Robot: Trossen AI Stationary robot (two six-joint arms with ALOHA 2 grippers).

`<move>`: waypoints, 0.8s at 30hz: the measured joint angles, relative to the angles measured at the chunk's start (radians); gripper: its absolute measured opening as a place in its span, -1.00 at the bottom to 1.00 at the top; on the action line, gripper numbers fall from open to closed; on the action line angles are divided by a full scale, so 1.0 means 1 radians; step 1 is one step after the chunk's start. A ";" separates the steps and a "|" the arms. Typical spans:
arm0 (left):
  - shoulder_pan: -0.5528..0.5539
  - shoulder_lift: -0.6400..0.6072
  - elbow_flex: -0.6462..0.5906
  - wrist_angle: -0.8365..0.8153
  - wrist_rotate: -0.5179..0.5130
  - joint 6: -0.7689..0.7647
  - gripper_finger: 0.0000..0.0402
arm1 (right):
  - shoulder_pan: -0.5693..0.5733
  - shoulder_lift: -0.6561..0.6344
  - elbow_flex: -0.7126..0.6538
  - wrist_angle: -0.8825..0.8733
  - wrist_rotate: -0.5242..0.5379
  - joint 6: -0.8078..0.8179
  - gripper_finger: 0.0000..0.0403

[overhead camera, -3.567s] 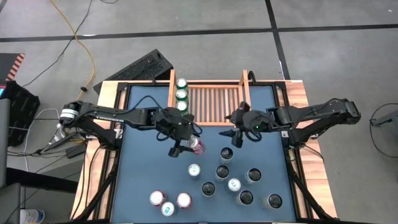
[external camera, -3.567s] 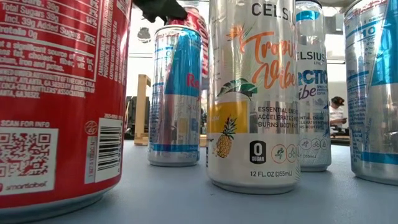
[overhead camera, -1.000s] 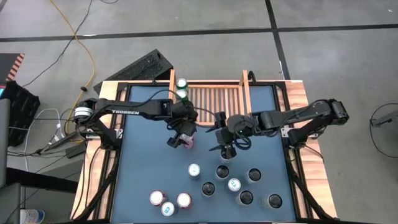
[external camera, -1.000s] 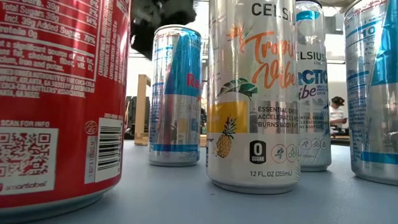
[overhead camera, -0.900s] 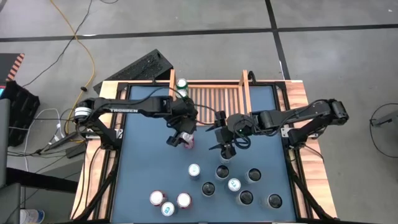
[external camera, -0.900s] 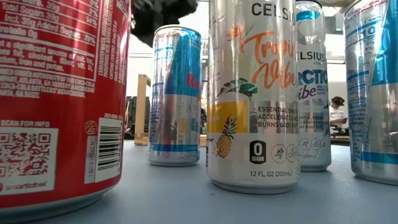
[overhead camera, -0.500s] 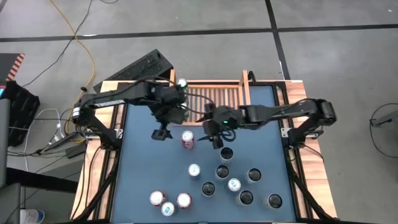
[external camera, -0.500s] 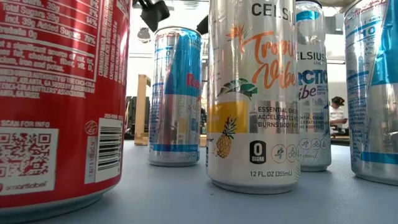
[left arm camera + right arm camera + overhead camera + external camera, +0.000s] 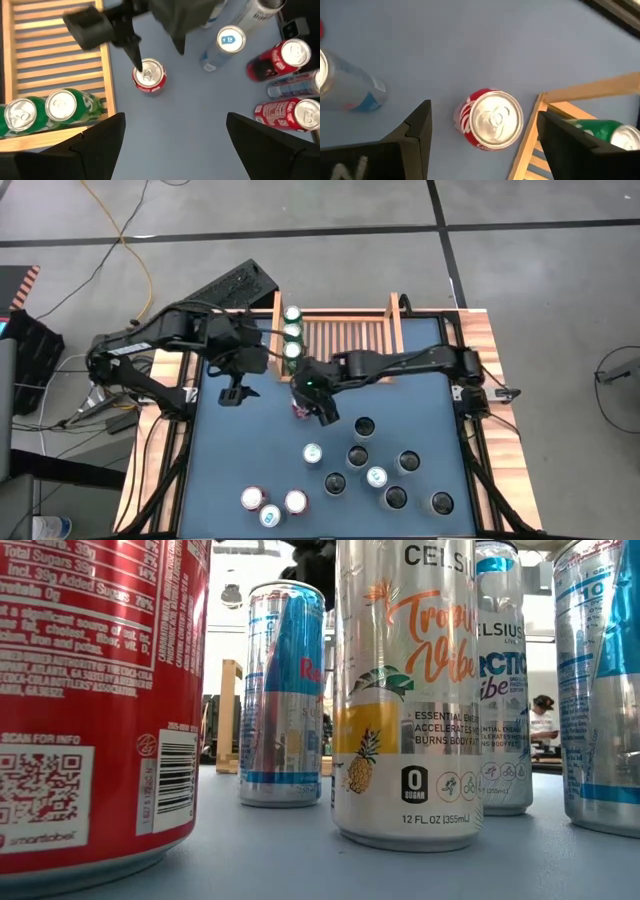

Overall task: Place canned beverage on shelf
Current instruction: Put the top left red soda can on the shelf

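Left arm: I've pulled my left gripper (image 9: 231, 394) back to about 9 o'clock of the bench (image 9: 240, 460), fingers wide and empty; a second ago it was carrying the red can.
Red can: it now stands upright on the bench (image 9: 148, 76), just outside the shelf's near-left corner, so it isn't shelved yet.
Right arm: I've swung my right gripper (image 9: 318, 406) across over that can (image 9: 491, 120), fingers wide either side, not touching; I read this as a handover.
Shelf: the shelf (image 9: 350, 345) at 12 o'clock has three green cans (image 9: 292, 332) along its left wall, the rest bare.
In the way: shelf's front rail and the green cans (image 9: 60, 106) beside it.
Others: loose cans (image 9: 375, 475) toward 5 o'clock, well apart.
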 joint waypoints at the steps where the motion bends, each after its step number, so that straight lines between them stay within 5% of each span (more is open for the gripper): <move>1: -0.006 -0.008 0.000 0.001 -0.004 -0.006 0.66 | 0.000 0.019 0.026 -0.012 0.000 -0.007 0.35; 10: -0.063 -0.023 -0.002 -0.012 -0.024 -0.040 0.66 | -0.013 0.155 0.154 -0.094 0.000 -0.063 0.35; 24: -0.091 -0.023 -0.002 -0.012 -0.025 -0.042 0.66 | -0.053 0.221 0.157 -0.112 -0.003 -0.100 0.32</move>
